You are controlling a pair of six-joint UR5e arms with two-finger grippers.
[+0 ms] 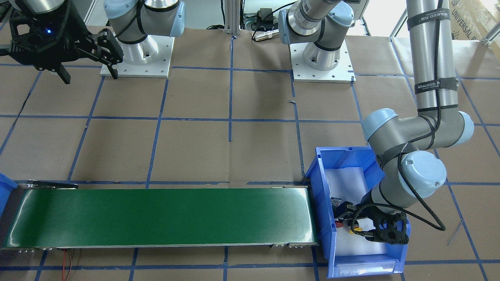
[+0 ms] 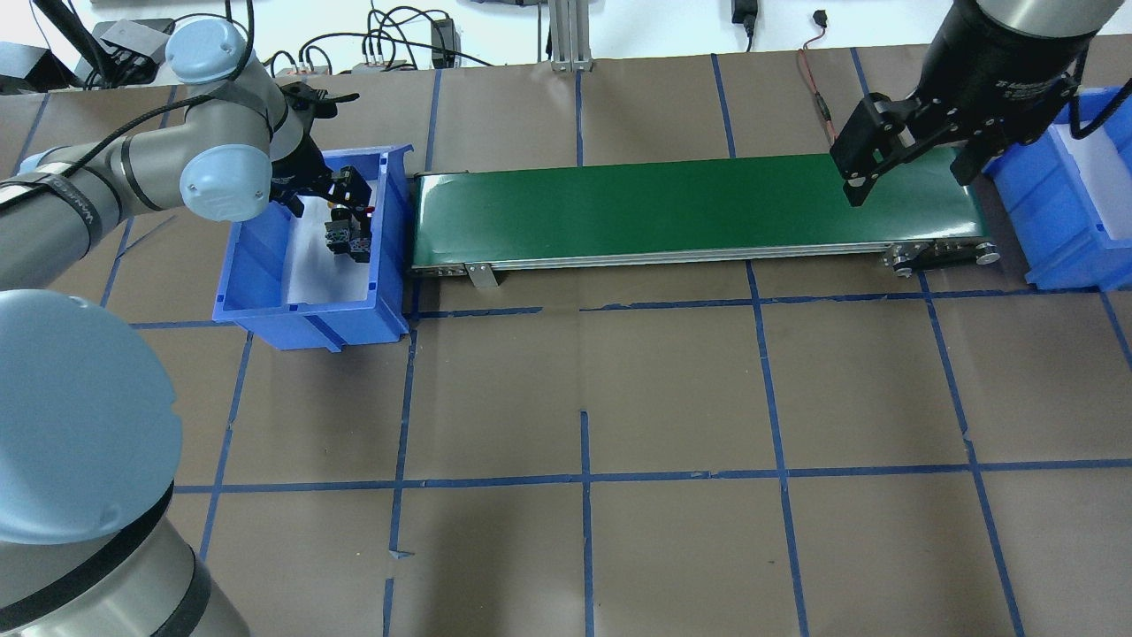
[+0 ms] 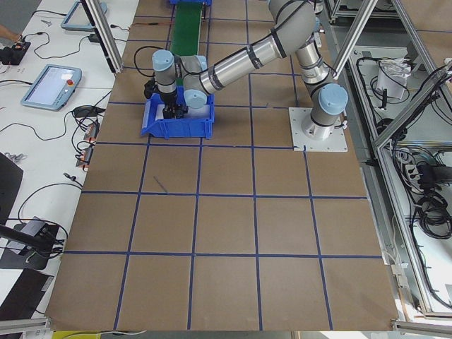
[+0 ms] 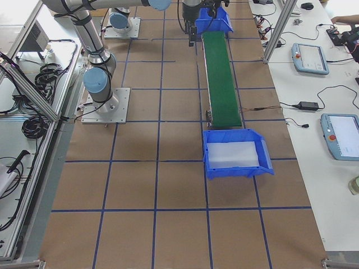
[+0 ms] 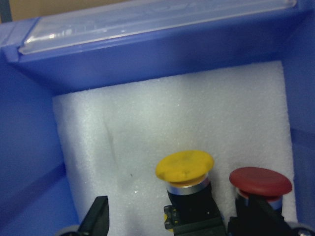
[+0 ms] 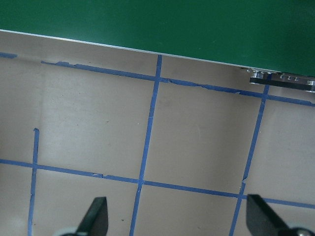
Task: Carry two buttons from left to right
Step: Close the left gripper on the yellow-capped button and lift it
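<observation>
**Work surface and surroundings.** Brown paper covers the table (image 2: 672,380), ruled into squares by blue tape (image 2: 584,478). A green conveyor belt (image 2: 672,208) lies left to right along the far side, with a blue bin at each end.

The left bin (image 2: 309,320) is lined with white foam (image 5: 162,118) and holds both buttons lying on their sides. The yellow button (image 5: 185,167) is just beside the red button (image 5: 260,180).

The left gripper (image 5: 177,206) is lowered into this bin with its jaws spread wide. The yellow button sits between its fingers, and the red one is partly behind one finger.

The right gripper (image 6: 174,201), likewise spread wide and holding nothing, hangs near the belt's right end beside the right bin (image 2: 1052,230).

Each arm stands on a white base plate (image 1: 160,66). A side bench (image 4: 328,196) carries teach pendants (image 4: 310,59) and cables.
</observation>
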